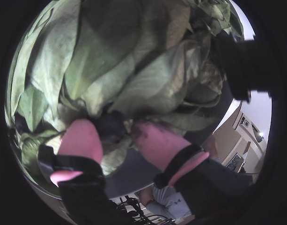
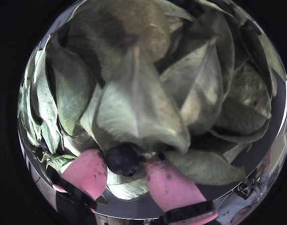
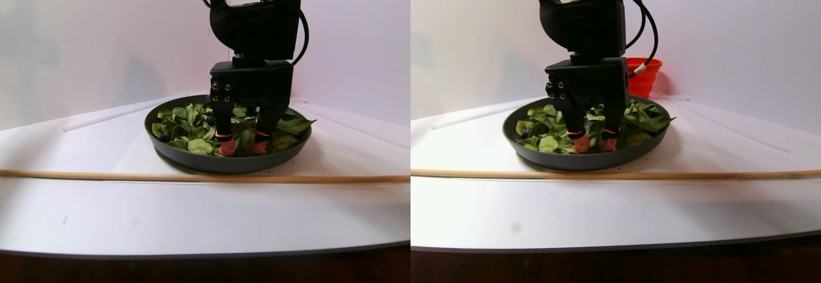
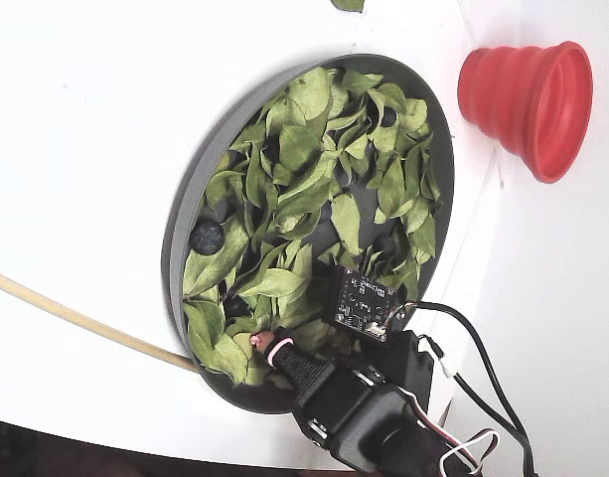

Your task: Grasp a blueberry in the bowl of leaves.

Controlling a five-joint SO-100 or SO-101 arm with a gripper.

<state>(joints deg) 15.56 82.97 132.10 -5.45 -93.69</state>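
The dark-grey bowl (image 4: 175,260) is heaped with green leaves (image 4: 306,177). My gripper (image 2: 124,160) reaches down into its near side, jaws open. A dark blueberry (image 2: 122,158) lies on a leaf between the pink fingertips (image 2: 87,172). It touches the left one, and a small gap shows before the right one. In a wrist view the same blueberry (image 1: 110,125) sits between the pads. In the stereo pair view the gripper (image 3: 243,147) stands low in the bowl (image 3: 218,163). Another blueberry (image 4: 207,237) lies near the bowl's left rim.
A red ribbed cup (image 4: 528,94) stands beyond the bowl on the white table. A thin wooden stick (image 3: 128,176) lies across the table in front of the bowl. A person and furniture show past the bowl's rim in a wrist view.
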